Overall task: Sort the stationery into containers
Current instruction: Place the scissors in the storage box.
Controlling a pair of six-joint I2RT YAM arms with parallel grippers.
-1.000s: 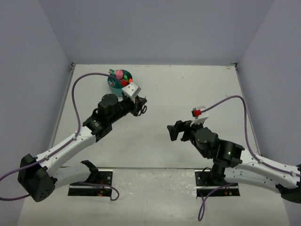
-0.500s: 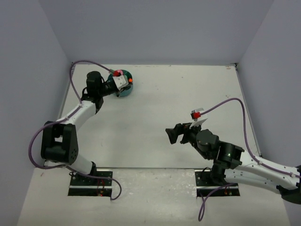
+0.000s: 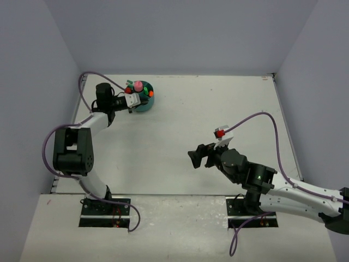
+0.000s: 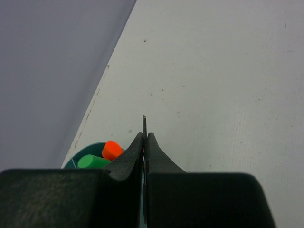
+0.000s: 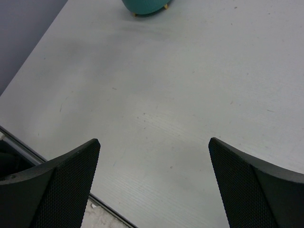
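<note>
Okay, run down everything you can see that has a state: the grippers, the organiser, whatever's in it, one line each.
left gripper, shut on a thin blade seen edge-on
right gripper, open, empty, over bare table
teal organiser, upright, holding stationery
orange-capped highlighter, capped, in the organiser
green-capped highlighter, capped, in the organiser
pink tube, upright in the organiser

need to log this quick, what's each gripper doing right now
left gripper: closed, pinching a thin dark strip, what it is can't be told
right gripper: open, holding nothing
</note>
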